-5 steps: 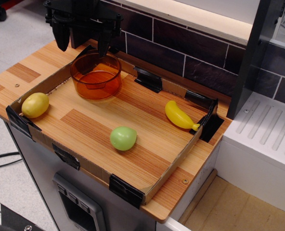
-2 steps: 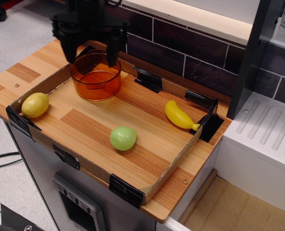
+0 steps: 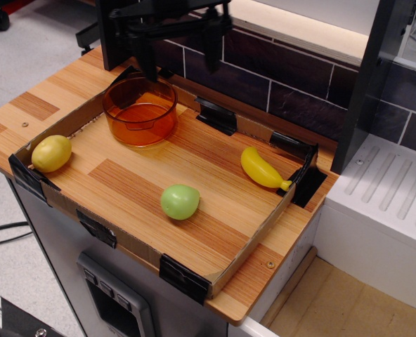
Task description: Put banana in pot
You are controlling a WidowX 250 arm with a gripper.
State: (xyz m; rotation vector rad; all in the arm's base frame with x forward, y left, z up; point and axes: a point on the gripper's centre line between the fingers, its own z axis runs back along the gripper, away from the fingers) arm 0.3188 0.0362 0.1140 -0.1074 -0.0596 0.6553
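Your gripper [image 3: 180, 53] hangs with jaws spread and nothing between them, above the rear rim of the pot [image 3: 140, 110]. Well off to its right, nearer you, the banana [image 3: 263, 169] lies flat by the tray's [image 3: 257, 239] far corner; green fruit [image 3: 179, 201] sits between.

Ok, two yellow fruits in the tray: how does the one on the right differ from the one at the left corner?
The banana is long, curved and tapers to a stubby stem tip; the lemon-like fruit is rounder and plump. The banana lies near the tray's right wall, far from the pot; the lemon-like fruit sits in the left corner, nearer the pot. The banana is a brighter yellow, the other duller. Both are glossy, lie on the tray floor, and are untouched by the gripper.
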